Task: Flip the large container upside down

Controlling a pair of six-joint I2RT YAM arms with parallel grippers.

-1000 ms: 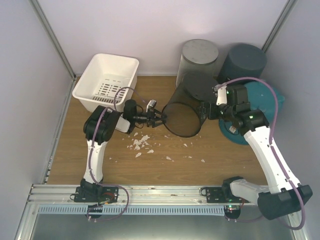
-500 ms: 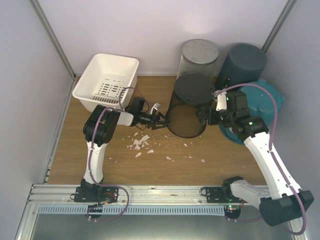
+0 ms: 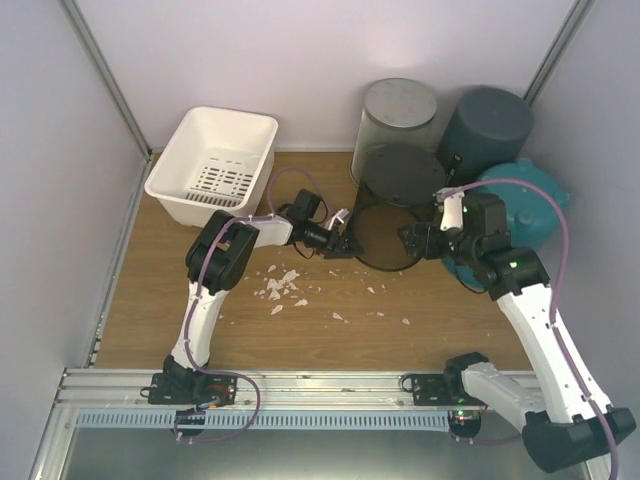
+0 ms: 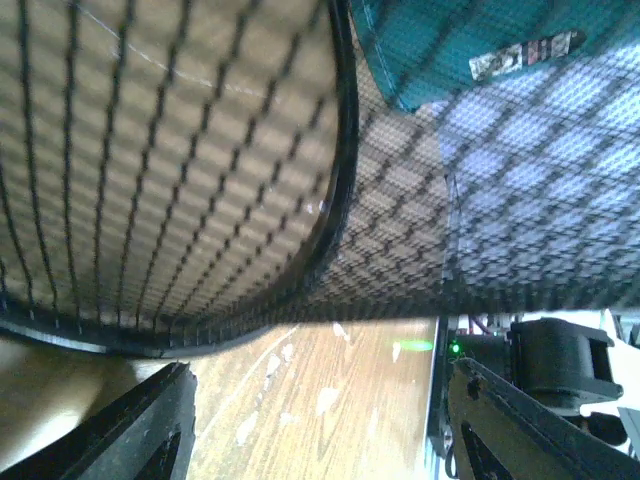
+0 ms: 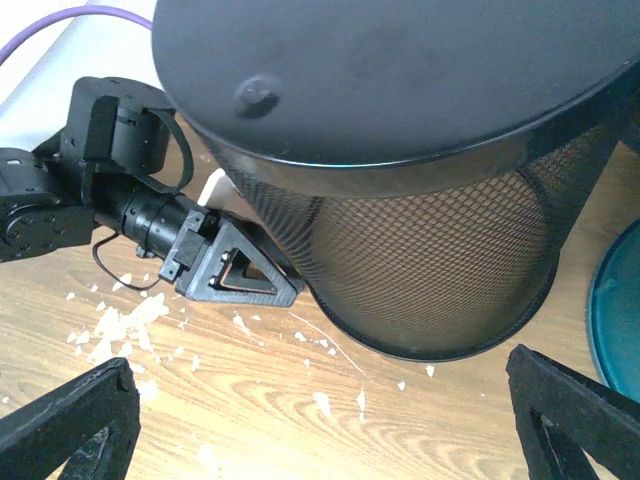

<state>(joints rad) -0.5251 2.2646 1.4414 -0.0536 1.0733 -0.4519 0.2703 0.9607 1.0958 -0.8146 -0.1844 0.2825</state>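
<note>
The large container is a black mesh bin (image 3: 392,215). It stands mouth down on the wooden table, with its solid base (image 3: 405,172) on top. My left gripper (image 3: 347,244) is open, low at the bin's left rim. In the left wrist view (image 4: 320,378) the bin's mesh wall fills most of the frame just beyond the fingers. My right gripper (image 3: 411,238) is open at the bin's right side and holds nothing. The right wrist view (image 5: 320,365) shows the bin (image 5: 440,250) from above, with the left gripper (image 5: 240,272) against its lower left wall.
A white slotted basket (image 3: 215,160) sits at the back left. A grey bin (image 3: 398,108) and a dark grey bin (image 3: 485,122) stand behind the mesh bin, with a teal tub (image 3: 528,205) to the right. White scraps (image 3: 282,288) litter the table in front of the left gripper.
The mesh bin has gone from tilted, with its mouth facing down and forward, to mouth down with its base on top. The left gripper moved right with the rim. The right gripper moved toward the front.
</note>
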